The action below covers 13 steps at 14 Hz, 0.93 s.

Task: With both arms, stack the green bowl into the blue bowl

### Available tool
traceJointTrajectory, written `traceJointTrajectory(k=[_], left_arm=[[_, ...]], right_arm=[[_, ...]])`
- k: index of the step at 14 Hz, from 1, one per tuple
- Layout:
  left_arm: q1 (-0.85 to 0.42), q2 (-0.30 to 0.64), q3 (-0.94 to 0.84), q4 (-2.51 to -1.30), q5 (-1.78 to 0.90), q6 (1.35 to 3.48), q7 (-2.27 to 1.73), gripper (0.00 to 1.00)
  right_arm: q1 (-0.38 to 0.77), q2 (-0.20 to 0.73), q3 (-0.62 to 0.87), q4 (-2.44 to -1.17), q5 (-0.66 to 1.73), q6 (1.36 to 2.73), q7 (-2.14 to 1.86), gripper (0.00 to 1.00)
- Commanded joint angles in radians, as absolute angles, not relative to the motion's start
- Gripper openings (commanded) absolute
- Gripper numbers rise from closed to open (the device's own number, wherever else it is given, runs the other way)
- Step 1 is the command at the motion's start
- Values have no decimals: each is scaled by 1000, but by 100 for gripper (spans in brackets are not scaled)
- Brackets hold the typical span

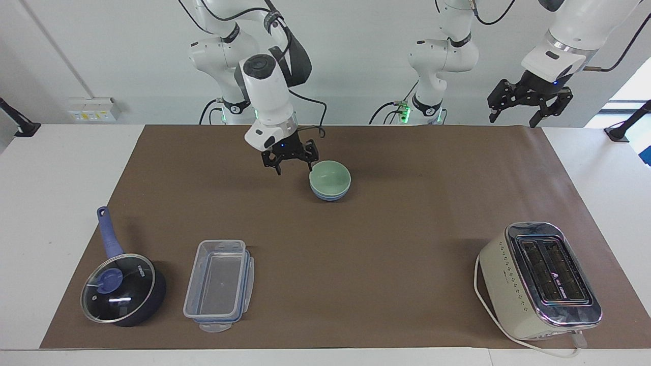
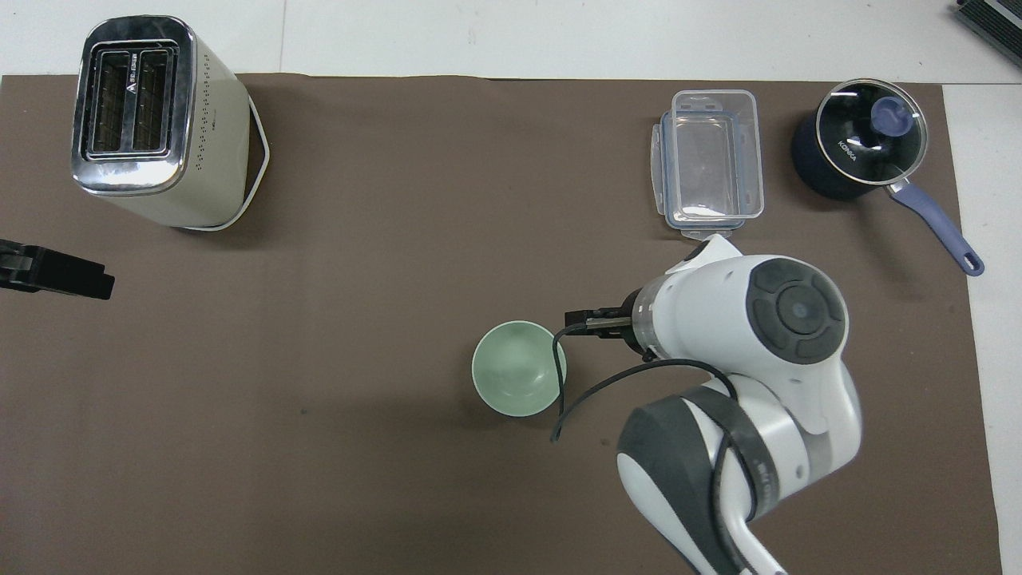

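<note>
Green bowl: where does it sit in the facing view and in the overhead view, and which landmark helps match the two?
Facing view: the green bowl sits nested in the blue bowl, slightly above the picture's middle.
Overhead view: the green bowl lies slightly below the middle, its rim partly crossed by a black cable; the blue bowl is hidden under it.
Shared landmark: the toaster, at the left arm's end.
</note>
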<state>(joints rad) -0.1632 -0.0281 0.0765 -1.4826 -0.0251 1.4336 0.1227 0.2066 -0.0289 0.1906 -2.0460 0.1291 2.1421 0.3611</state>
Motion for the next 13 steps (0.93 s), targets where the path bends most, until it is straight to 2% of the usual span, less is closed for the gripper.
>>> traceJointTrajectory(k=[1,8,13], left_arm=[[-149,-54,66,-1508,-11,1428,137,100],[-149,-52,66,-1508,-11,1428,137,100],[-149,-54,66,-1508,-11,1428,137,100]], right_arm=[[134,-73,195,-2025,95,2076,368,100],[32,-80,193,-1780,63,1829,377,100],[5,-81,176,-1672,51,1735,377,100]])
